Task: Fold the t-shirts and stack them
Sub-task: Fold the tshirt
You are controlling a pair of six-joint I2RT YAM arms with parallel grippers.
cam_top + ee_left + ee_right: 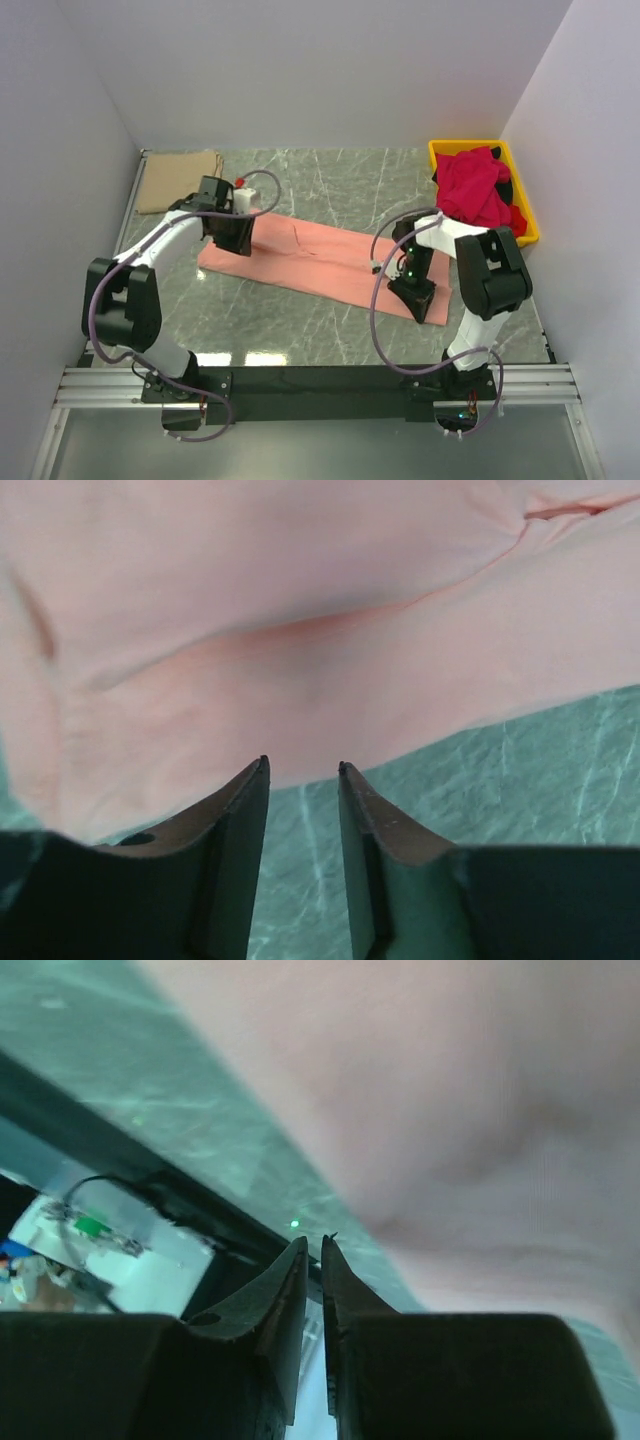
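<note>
A salmon-pink t-shirt (320,262), folded into a long strip, is lying on the marbled table (330,185). Its long axis is running from center left down toward the lower right of the overhead frame. The left claw (303,768) is hovering released at the upper-left end, with the cloth edge just beyond its tips. The right claw (312,1240) is pointing steeply down at the lower-right end, nearly clenched. The blurred view is not showing whether it is pinching cloth.
</note>
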